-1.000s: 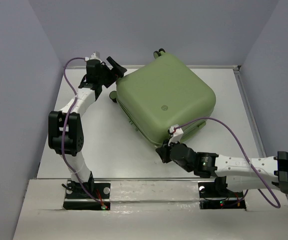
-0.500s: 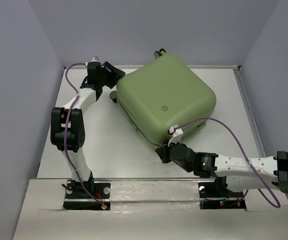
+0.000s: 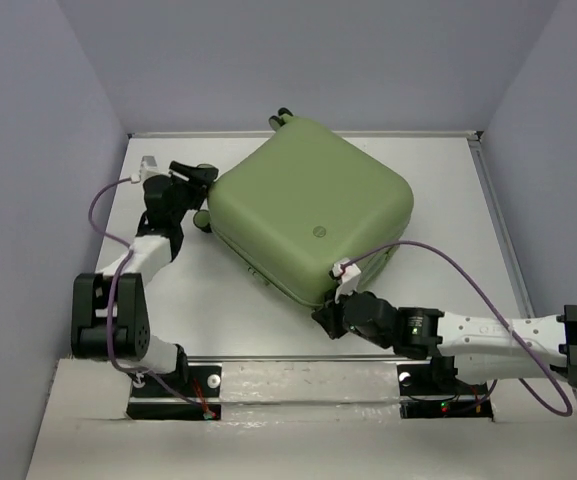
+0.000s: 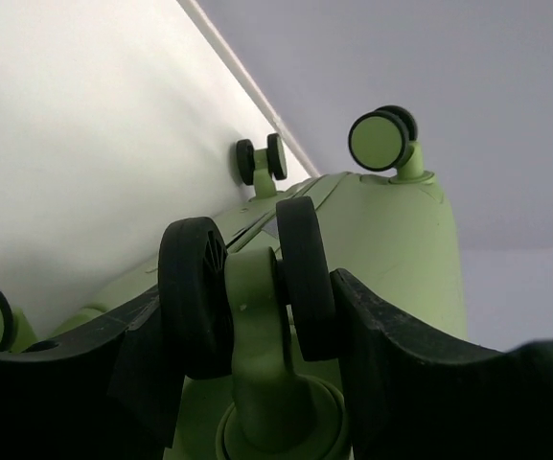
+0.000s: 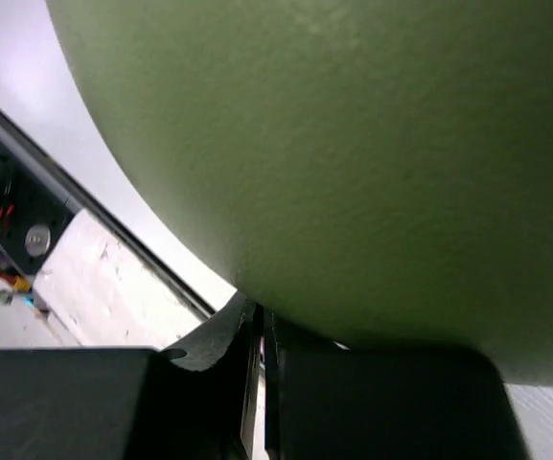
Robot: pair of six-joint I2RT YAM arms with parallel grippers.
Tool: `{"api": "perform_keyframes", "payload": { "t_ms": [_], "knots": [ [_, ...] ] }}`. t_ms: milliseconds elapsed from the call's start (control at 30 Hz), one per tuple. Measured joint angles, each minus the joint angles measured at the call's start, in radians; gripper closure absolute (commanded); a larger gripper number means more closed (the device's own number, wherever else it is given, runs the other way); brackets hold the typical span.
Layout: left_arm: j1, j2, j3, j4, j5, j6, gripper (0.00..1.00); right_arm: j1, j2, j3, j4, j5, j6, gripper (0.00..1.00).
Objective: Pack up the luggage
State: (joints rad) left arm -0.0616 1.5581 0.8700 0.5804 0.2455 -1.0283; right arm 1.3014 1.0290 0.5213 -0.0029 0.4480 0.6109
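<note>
Olive hard-shell luggage [image 3: 308, 215], rounded corners, finely pebbled surface.

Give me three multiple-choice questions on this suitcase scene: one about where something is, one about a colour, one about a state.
1. Where is the left gripper?
A. On the middle of the lid.
B. Astride a wheel of the luggage.
C. Folded back at its own base.

2. What colour is the luggage shell?
A. Red.
B. Navy.
C. Pale olive green.

3. How does the luggage lie?
A. Closed, flat on the table.
B. Open, with the lining showing.
C. Upright on its wheels.

Answers:
1 B: the left wrist view shows the gripper clamped on either side of a twin wheel.
2 C: the shell is green in every view.
3 A: the top view shows the shell shut, broad side up.
</note>
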Motion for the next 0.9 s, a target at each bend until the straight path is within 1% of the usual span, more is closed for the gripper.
{"api": "perform_keyframes", "payload": {
  "t_ms": [100, 233, 333, 400, 433, 500, 533, 567, 600, 633, 700, 767, 900],
  "knots": [
    [0.051, -0.195, -0.186, 0.029, -0.068, -0.018, 0.94, -0.025, -0.035, 0.006, -0.050, -0.089, -0.045, 0.93],
    [0.071, -0.428, -0.375, 0.079, -0.173, -0.049, 0.94, -0.153, -0.072, 0.033, -0.153, -0.213, -0.108, 0.93],
    [0.072, -0.576, -0.464, 0.072, -0.215, -0.067, 0.94, -0.238, -0.063, 0.071, -0.223, -0.232, -0.156, 0.93],
    [0.057, -0.657, -0.488, 0.037, -0.248, -0.070, 0.94, -0.261, -0.037, 0.093, -0.242, -0.233, -0.171, 0.93],
    [0.046, -0.679, -0.488, 0.019, -0.264, -0.068, 0.94, -0.265, -0.014, 0.103, -0.245, -0.240, -0.170, 0.93],
    [0.023, -0.710, -0.486, 0.003, -0.289, -0.060, 0.94, -0.214, 0.039, 0.106, -0.216, -0.180, -0.162, 0.93],
    [0.016, -0.719, -0.484, -0.003, -0.303, -0.055, 0.94, -0.168, 0.079, 0.111, -0.190, -0.095, -0.152, 0.93],
    [0.011, -0.731, -0.481, -0.010, -0.315, -0.045, 0.94, -0.130, 0.112, 0.119, -0.179, -0.055, -0.151, 0.93],
    [0.011, -0.738, -0.480, -0.019, -0.342, -0.032, 0.94, -0.090, 0.154, 0.138, -0.167, 0.018, -0.150, 0.93],
    [0.011, -0.742, -0.480, -0.024, -0.356, -0.027, 0.94, -0.069, 0.180, 0.151, -0.162, 0.052, -0.150, 0.93],
    [0.011, -0.764, -0.482, -0.048, -0.370, -0.021, 0.94, -0.003, 0.261, 0.188, -0.081, 0.092, -0.157, 0.93],
    [0.009, -0.791, -0.486, -0.068, -0.367, -0.019, 0.94, -0.005, 0.268, 0.194, -0.042, 0.071, -0.169, 0.93],
    [-0.017, -0.806, -0.510, -0.084, -0.333, -0.037, 0.94, -0.124, 0.185, 0.192, -0.025, -0.075, -0.185, 0.93]
  ]
}}
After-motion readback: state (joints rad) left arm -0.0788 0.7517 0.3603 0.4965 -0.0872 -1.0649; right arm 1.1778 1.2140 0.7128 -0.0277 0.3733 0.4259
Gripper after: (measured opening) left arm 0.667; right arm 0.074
